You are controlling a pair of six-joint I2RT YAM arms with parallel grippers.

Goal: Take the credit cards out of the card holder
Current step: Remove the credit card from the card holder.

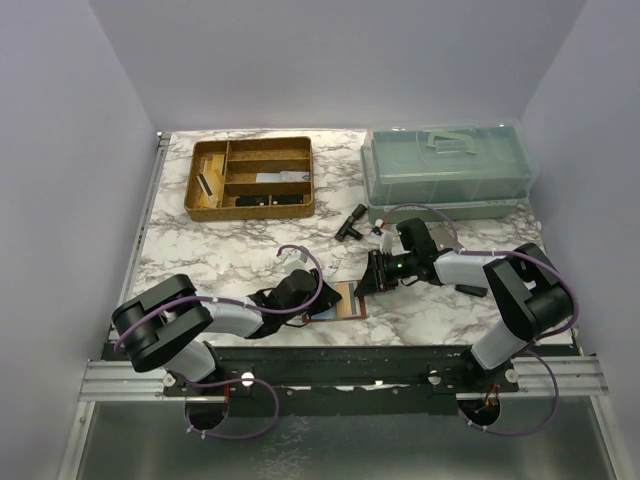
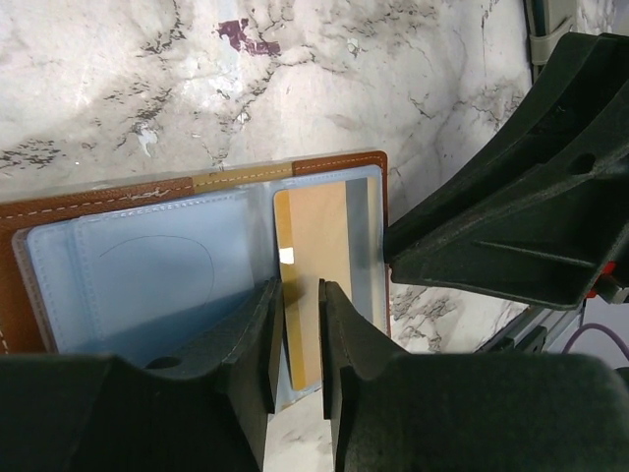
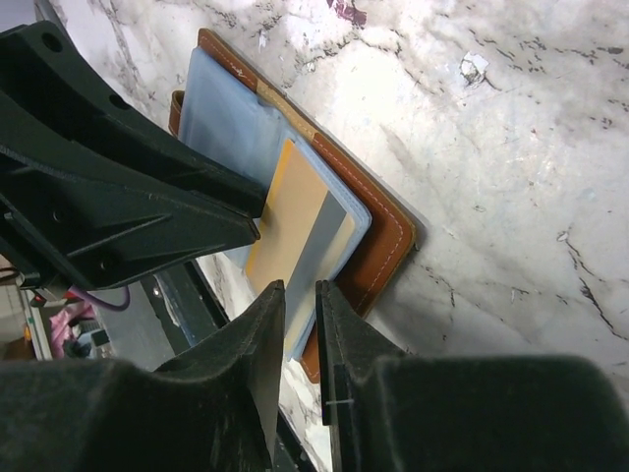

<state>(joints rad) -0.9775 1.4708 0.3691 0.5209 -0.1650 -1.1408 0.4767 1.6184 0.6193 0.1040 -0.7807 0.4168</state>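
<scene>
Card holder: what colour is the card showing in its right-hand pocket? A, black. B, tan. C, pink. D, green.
B: the card lying in the open card holder is tan, as both wrist views show.

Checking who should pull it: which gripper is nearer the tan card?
Left. The left gripper sits directly over the tan card. The right gripper is at the outer edge of the card holder, just beside the card.
</scene>
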